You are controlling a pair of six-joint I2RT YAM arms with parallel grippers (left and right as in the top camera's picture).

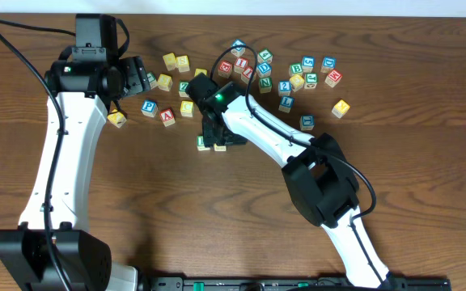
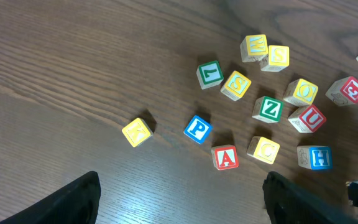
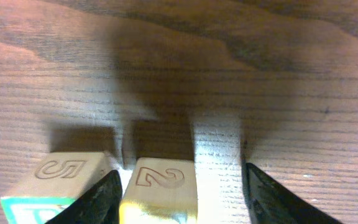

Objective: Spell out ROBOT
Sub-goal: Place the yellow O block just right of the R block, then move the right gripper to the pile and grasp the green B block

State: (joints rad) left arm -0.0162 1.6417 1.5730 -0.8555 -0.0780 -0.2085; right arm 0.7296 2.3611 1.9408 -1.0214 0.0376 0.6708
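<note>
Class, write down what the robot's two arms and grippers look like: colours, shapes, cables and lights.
The left arm and right arm have smooth white links joined by bulky black joints. Thin black cables loop along them. A small green light glows on the right arm. The left gripper and right gripper have dark, tapered fingers.

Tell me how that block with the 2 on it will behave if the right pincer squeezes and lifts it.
The 2 block looks like rigid wood with flat faces, so it should keep its shape and not roll. It sits off-centre in the open right pincer, so closing would probably slide it sideways first.
</note>
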